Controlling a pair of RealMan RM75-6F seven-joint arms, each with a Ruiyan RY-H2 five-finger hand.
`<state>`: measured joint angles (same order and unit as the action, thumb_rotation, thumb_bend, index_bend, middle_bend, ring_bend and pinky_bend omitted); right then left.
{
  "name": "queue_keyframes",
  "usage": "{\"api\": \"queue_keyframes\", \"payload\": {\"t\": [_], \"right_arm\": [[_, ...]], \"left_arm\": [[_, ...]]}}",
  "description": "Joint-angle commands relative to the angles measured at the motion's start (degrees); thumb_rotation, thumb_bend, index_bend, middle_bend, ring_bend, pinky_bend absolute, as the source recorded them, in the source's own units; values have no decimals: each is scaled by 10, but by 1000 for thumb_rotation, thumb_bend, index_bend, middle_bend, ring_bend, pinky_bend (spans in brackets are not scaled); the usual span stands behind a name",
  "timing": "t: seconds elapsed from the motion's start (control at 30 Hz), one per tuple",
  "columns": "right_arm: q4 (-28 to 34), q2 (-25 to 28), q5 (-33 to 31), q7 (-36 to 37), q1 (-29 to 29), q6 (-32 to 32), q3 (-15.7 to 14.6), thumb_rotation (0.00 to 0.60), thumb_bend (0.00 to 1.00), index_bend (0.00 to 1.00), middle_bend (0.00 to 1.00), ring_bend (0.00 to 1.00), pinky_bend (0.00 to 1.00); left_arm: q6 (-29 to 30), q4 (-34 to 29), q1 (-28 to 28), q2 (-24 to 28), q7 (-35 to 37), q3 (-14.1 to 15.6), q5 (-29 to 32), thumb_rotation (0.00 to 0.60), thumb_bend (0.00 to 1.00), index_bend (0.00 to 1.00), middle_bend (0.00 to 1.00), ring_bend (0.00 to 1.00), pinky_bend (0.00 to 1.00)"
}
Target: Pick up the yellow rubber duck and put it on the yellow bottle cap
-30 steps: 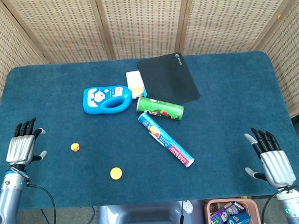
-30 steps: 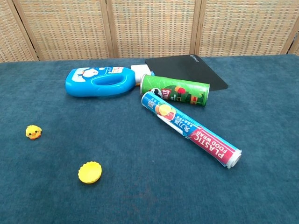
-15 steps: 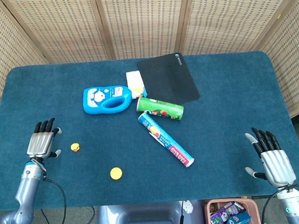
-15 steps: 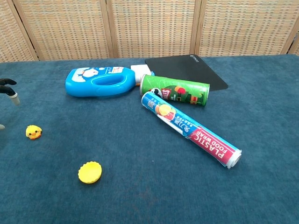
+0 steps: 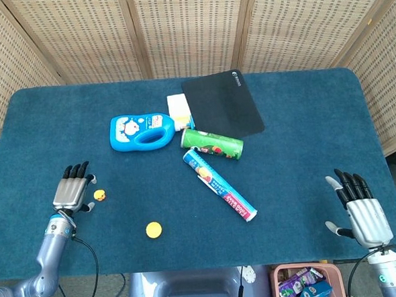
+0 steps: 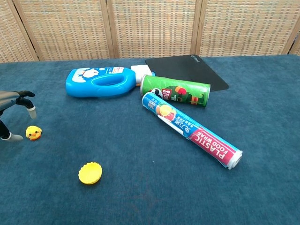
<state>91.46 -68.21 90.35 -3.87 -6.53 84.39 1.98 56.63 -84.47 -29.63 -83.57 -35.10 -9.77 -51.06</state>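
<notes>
The small yellow rubber duck (image 5: 100, 194) (image 6: 33, 133) sits on the blue table at the left. The yellow bottle cap (image 5: 154, 229) (image 6: 90, 173) lies nearer the front edge, to the duck's right. My left hand (image 5: 71, 190) (image 6: 14, 110) hovers just left of the duck with fingers spread, holding nothing; its fingertips (image 6: 31, 110) reach past the duck toward the back of the table. My right hand (image 5: 358, 209) rests open at the front right corner, far from both; the chest view does not show it.
A blue detergent bottle (image 5: 142, 131), a green chip can (image 5: 212, 143), a plastic-wrap roll (image 5: 219, 185), a white box (image 5: 178, 108) and a black mouse pad (image 5: 222, 103) fill the table's middle. A basket of items (image 5: 307, 283) sits below the front edge.
My left hand has moved rightward from the table's left edge to just beside the duck, entering the chest view. The right hand and all objects stayed put.
</notes>
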Motion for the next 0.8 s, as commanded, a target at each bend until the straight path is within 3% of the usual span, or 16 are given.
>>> {"api": "queue_keyframes", "payload": {"t": [0.03, 0.53, 0.8], "right_arm": [[-1, 1, 0, 2, 0, -1, 0, 600, 98, 0, 0, 0, 0], [-2, 1, 1, 5, -1, -1, -1, 600, 99, 0, 0, 0, 0], [-3, 2, 1, 6, -1, -1, -1, 600, 99, 0, 0, 0, 0]], "left_arm": [[1, 8, -6, -9, -6, 3, 9, 600, 235, 353, 0, 0, 0], [6, 30, -23, -28, -12, 10, 28, 600, 236, 388, 0, 0, 0], [11, 41, -31, -41, -16, 18, 29, 600, 249, 488, 0, 0, 0]]}}
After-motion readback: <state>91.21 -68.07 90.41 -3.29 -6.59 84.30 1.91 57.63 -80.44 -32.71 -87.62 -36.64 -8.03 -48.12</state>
